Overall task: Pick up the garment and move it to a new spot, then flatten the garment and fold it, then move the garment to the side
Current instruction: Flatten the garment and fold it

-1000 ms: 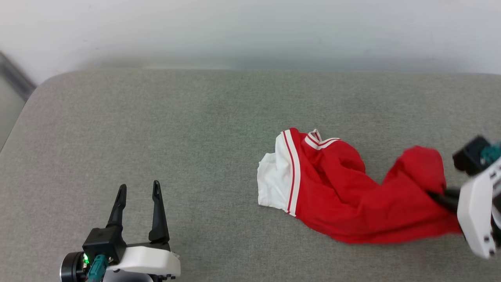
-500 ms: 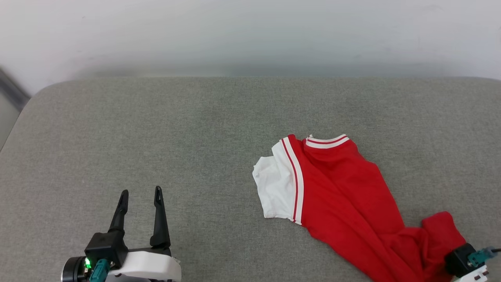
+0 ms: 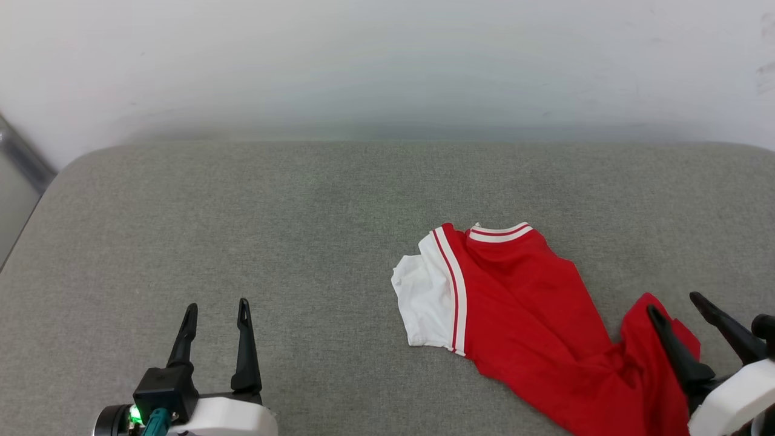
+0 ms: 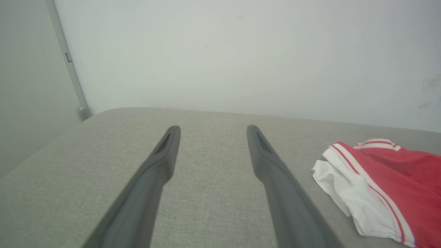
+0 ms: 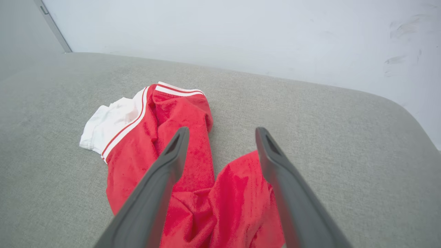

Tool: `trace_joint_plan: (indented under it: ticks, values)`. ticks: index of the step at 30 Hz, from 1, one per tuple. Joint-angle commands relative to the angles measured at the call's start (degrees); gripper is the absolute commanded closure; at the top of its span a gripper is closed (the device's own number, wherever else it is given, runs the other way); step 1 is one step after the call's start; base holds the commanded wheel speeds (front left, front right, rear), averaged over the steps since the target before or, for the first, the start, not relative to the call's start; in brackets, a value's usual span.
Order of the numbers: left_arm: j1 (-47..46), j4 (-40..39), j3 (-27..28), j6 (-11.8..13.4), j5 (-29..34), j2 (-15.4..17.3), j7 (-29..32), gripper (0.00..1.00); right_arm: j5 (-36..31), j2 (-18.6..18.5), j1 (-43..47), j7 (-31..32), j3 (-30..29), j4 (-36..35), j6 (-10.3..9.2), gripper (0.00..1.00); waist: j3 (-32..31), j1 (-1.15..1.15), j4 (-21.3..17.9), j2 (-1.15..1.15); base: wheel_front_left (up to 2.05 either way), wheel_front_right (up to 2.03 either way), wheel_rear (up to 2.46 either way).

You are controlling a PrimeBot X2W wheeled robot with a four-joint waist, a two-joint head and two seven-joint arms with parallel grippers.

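Garment (image 3: 527, 315) lies crumpled on the right of the tabletop (image 3: 303, 212). It looks like soft, light, limp cloth, likely best pinched at a hem corner or shoulder. Right pincer (image 3: 672, 303) gapes over its bunched end, empty. Left pincer (image 3: 218, 304) is open too, well apart.

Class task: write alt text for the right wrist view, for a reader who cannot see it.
A crumpled red shirt with a white sleeve lies on a grey tabletop. The right hand hangs open over its near end, holding nothing; a pale wall stands behind.
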Motion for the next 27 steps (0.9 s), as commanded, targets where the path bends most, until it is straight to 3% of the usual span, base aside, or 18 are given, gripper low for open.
trace_joint_plan:
  ticks: [1,7,11,15,20,24,27]
  values:
    - [-0.6,-0.2,0.2,-0.5,0.8,0.0,-0.2,0.00,-3.6,4.1,1.4,-2.2,-2.7,-1.8,-0.04,0.00,-0.2,0.00,0.2,0.00,0.00,0.00,0.00]
    - [-5.8,0.8,1.5,-3.7,2.8,1.2,-0.2,0.00,-13.3,15.1,2.8,-9.7,-9.7,-4.3,-0.03,0.00,0.2,0.00,0.2,0.00,0.00,0.00,0.00]
    - [-12.4,2.9,1.3,-6.7,3.7,3.1,-0.2,0.00,-17.3,20.3,3.4,-13.7,-11.7,-4.4,-0.03,0.00,1.3,0.00,-0.3,0.00,0.00,0.00,0.00]
    - [-17.5,6.4,-0.7,-8.8,4.3,5.0,-0.1,0.00,-19.1,22.3,3.7,-15.7,-12.0,-3.9,-0.04,0.00,2.3,0.00,-0.8,0.00,0.00,0.00,0.00]
    - [-28.1,11.4,-4.2,-10.8,2.9,7.9,5.4,0.00,-20.9,23.8,2.7,-17.6,-11.8,-3.0,-0.03,0.00,4.2,0.00,-2.1,0.00,0.00,0.00,0.00]
    - [-35.2,13.6,-9.1,-11.3,-1.2,9.5,14.4,0.00,-21.6,24.2,1.4,-18.5,-11.7,-2.5,-0.03,0.00,5.6,0.00,-3.1,0.00,0.00,0.00,0.00]
    - [-40.4,13.5,-16.2,-11.4,-7.2,12.1,22.2,0.00,-21.8,24.3,0.9,-19.0,-11.5,-2.3,-0.03,0.00,6.7,0.00,-3.8,0.00,0.00,0.00,0.00]
